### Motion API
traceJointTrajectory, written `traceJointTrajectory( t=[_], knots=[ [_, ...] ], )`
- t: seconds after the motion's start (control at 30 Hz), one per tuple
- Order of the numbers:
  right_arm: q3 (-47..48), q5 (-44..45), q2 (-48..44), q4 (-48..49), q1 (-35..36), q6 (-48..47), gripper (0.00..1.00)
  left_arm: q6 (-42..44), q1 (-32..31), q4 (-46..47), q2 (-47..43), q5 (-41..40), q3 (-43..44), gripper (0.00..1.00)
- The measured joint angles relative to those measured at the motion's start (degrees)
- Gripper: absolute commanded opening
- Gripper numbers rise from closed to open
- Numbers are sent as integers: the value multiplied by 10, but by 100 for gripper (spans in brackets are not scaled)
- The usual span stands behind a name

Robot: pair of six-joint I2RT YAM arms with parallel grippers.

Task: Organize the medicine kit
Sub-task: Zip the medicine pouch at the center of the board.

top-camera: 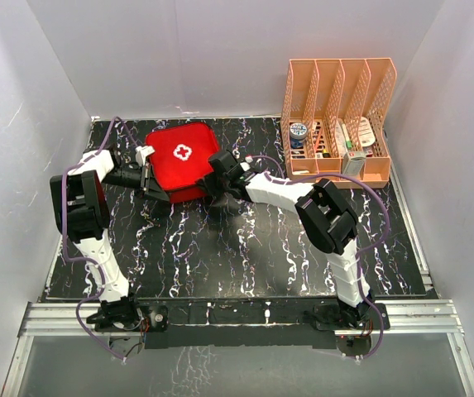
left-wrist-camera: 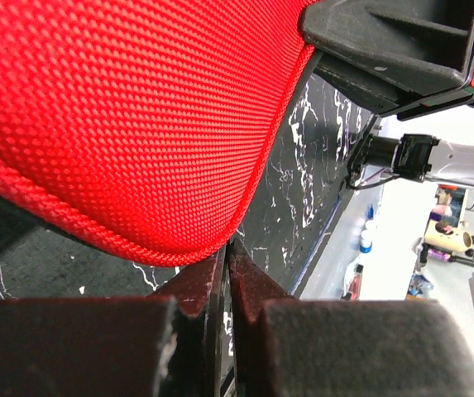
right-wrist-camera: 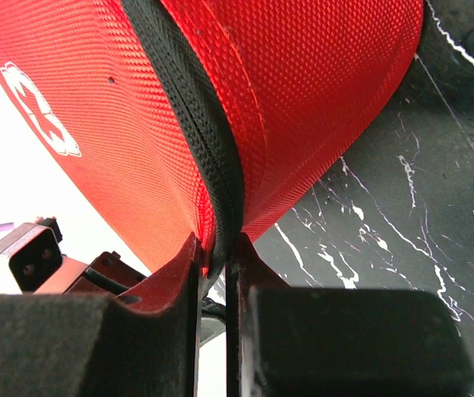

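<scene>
The medicine kit is a red fabric zip case with a white cross on its lid, at the back left of the black marbled table. Its near edge is tilted up. My left gripper is at its near left corner. In the left wrist view the gripper is shut at the rim of the red case. My right gripper is at the near right edge. In the right wrist view the gripper is shut on the black zip seam of the case.
An orange-pink plastic file rack stands at the back right, with small bottles and packets in its slots. White walls close in the table on three sides. The right arm's forearm lies across the middle.
</scene>
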Motion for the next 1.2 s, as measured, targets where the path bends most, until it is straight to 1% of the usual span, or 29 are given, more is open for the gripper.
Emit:
traceJointTrajectory(
  t=[0.23, 0.37, 0.7, 0.97, 1.1, 1.2],
  knots=[
    [-4, 0, 0, 10, -3, 2, 0, -76, -1, 68, -19, 5, -34, 0],
    [-7, 0, 0, 15, -4, 2, 0, -103, -2, 93, -29, 3, -48, 0],
    [-9, -2, 1, 20, -5, 2, 0, -132, -3, 123, -38, -3, -63, 0],
    [-27, -3, -2, 49, -6, 2, 0, -136, 0, 136, -50, -31, -64, 0],
    [-40, -4, -4, 71, -7, 4, 0, -135, 13, 129, -50, -39, -50, 0],
    [-45, -2, -5, 80, -7, 6, 0, -129, 29, 119, -50, -47, -23, 0]
  ],
)
